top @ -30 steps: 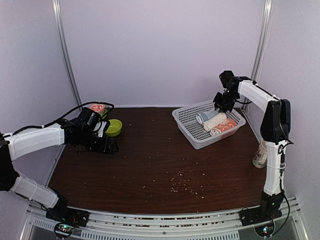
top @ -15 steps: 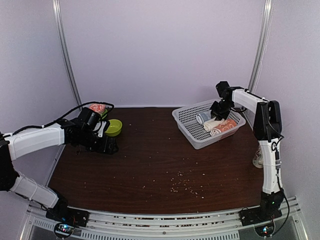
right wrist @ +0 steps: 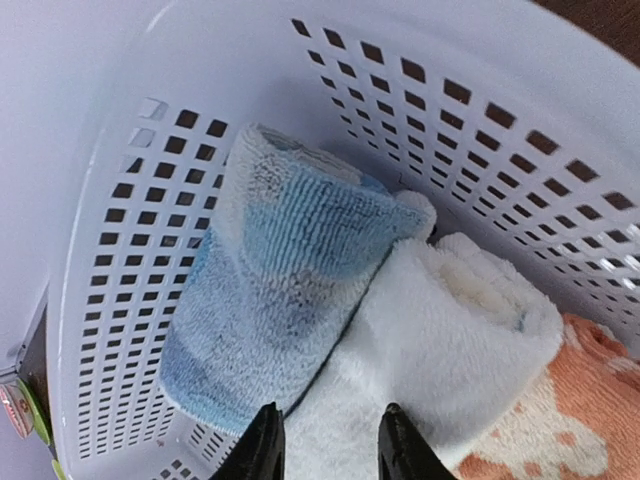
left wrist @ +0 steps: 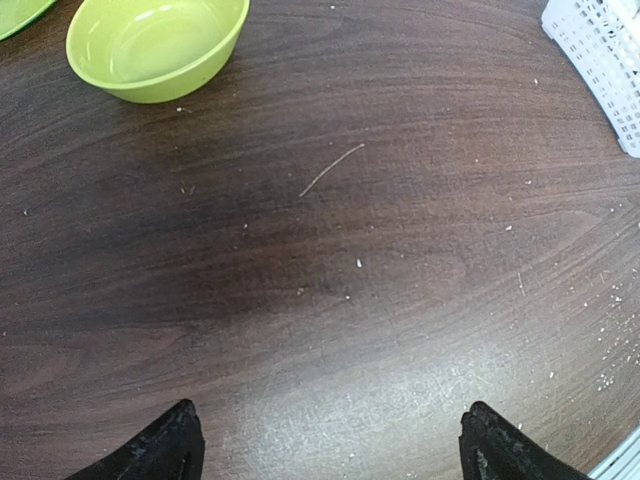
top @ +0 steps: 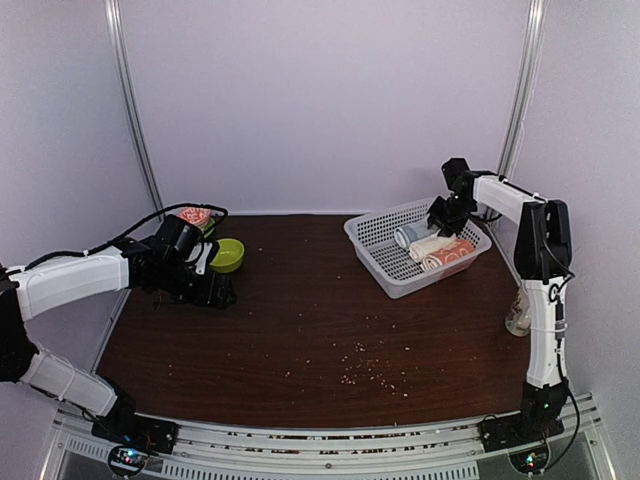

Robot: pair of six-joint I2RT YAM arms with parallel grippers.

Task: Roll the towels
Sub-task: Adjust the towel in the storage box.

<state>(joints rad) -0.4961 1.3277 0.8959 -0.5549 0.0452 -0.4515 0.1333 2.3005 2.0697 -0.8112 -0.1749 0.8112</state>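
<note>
Right wrist view showed us the right gripper (right wrist: 328,445) slightly parted, empty, above the cream towel (right wrist: 450,340), which touched the orange towel (right wrist: 565,420) in the basket (right wrist: 130,230) at the worktop's (top: 300,330) far right corner. Our left gripper (left wrist: 325,452) gaped wide.

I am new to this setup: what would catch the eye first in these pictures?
The white basket at the far right of the dark table holds three rolls side by side: a blue cloth, a cream-white towel and an orange-red towel. The right gripper hangs just above them, jaws slightly apart. At the far left, a lime-green bowl sits near the open left gripper.
</note>
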